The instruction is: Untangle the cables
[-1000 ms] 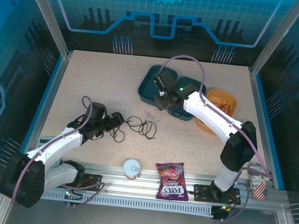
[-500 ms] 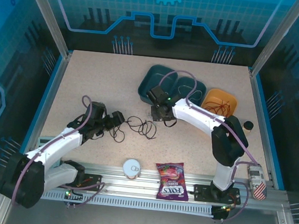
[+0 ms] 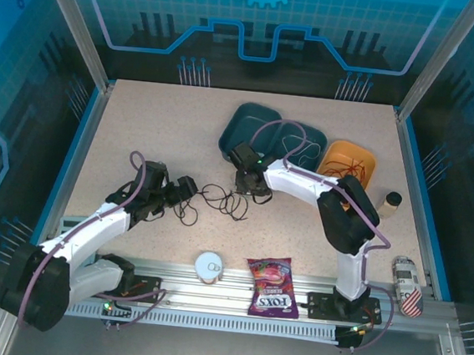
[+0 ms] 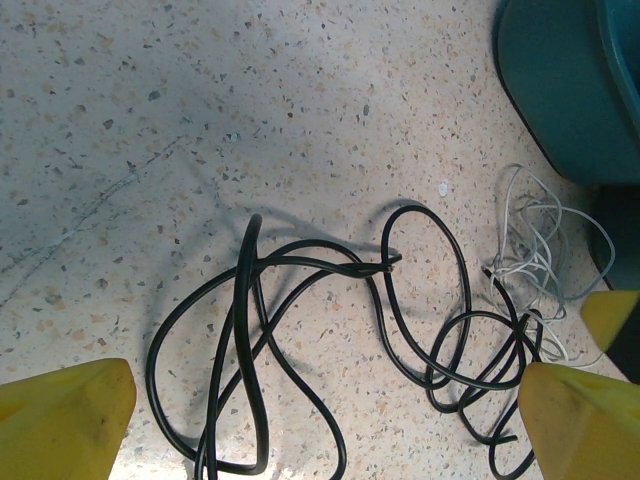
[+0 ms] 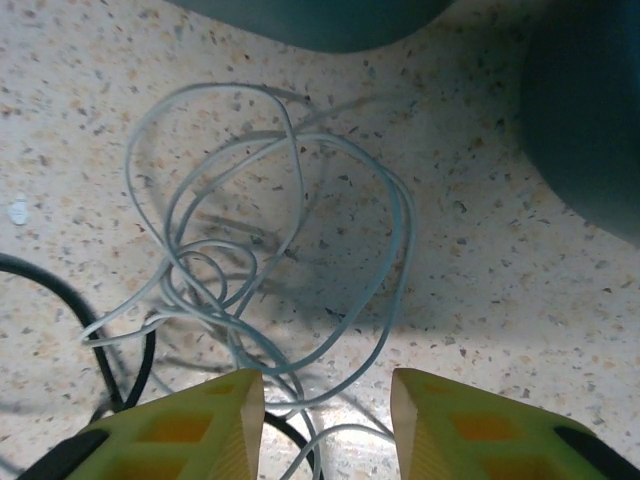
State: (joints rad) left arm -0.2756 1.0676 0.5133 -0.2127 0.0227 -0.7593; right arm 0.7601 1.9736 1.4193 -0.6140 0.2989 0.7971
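Cables spread on speckled tabletop [image 3: 140, 135] beside teal trays [image 3: 246, 124].
From above, a thin red cable [image 3: 351, 165] was seen coiled in an orange bowl [image 3: 367, 156]. Up close, fine white cable [image 5: 404, 225] loops were straddled by the slightly parted right gripper [image 5: 325, 385], and thicker glossy black cable [image 4: 243, 300] loops by the widely released left gripper [image 4: 320, 385].

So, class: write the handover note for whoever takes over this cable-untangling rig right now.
Left gripper: wide open, empty, above the black cable on the table.
Right gripper: part open, empty, low over the white cable beside the teal tray.
Done: red cable is apart, in the orange bowl.
To do: white and black overlap at one end; separate them.
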